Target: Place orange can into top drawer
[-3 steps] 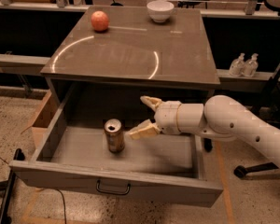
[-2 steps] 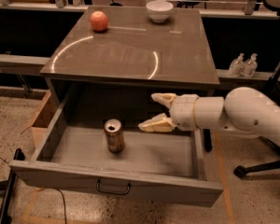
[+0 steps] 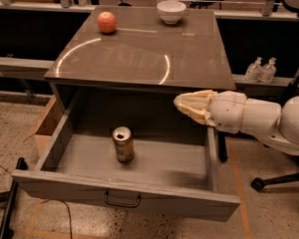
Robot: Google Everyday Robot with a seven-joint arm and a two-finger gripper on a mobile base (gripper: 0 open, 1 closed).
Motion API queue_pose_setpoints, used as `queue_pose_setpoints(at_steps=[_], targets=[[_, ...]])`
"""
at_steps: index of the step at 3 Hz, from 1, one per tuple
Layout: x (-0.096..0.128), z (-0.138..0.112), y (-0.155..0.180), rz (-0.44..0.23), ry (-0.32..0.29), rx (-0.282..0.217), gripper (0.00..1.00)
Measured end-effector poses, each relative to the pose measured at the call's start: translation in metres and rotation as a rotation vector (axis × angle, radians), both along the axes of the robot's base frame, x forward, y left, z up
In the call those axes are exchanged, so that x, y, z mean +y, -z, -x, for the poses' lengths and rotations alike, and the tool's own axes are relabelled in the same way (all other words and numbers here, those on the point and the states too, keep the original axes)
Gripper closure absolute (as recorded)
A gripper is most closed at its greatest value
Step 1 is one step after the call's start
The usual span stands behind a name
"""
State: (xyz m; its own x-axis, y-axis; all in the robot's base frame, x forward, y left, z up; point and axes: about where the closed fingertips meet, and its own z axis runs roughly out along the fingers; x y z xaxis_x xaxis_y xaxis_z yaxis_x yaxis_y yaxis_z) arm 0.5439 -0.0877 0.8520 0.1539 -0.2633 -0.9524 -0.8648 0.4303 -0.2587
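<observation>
The orange can [image 3: 123, 144] stands upright on the floor of the open top drawer [image 3: 154, 166], left of its middle, silver top facing up. The drawer is pulled far out of the grey cabinet; its front panel carries a dark curved handle [image 3: 122, 201]. My gripper [image 3: 183, 104] is empty, up and to the right of the can, level with the cabinet's front edge above the drawer's right rear part. It is well apart from the can. The white arm reaches in from the right.
On the cabinet top [image 3: 139, 49] lie a round orange-red fruit [image 3: 107, 22] at the back left and a white bowl [image 3: 171, 11] at the back. Two small bottles [image 3: 261, 69] stand on a shelf to the right. A cardboard box [image 3: 46, 128] sits left of the drawer.
The gripper has pulled up and to the right, away from the can and out of the drawer. The can stays standing in the drawer.
</observation>
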Motion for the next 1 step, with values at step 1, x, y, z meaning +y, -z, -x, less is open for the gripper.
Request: queue_pose_setpoints(at_steps=[1], targets=[[0.0101, 0.0018, -0.005, -0.019, -0.026, -0.041, 0.74]])
